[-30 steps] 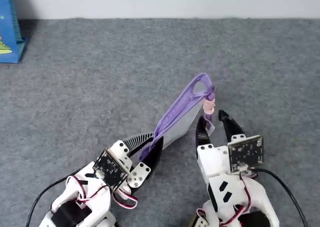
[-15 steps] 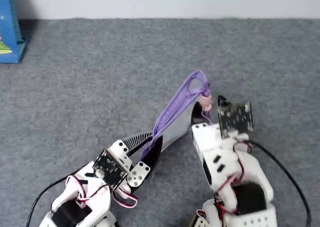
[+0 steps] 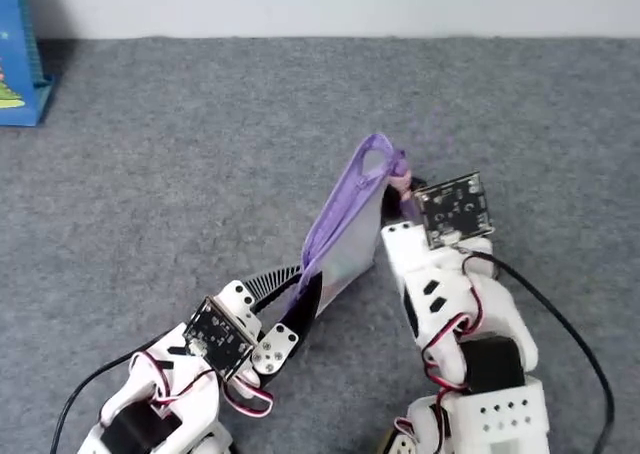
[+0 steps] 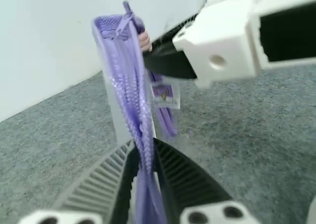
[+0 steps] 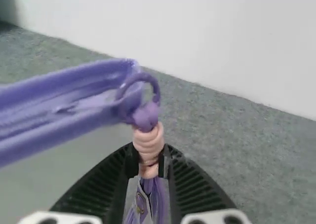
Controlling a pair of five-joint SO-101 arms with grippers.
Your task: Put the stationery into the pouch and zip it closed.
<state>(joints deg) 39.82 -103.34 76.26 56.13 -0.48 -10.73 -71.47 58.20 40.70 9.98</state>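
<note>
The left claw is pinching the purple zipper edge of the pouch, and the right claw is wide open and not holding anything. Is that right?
Not quite. The right gripper is not open and empty: it is shut on the pink bead that hangs from the zipper of the pouch, as the right wrist view shows. The left gripper does pinch the pouch's purple zipper edge.
</note>
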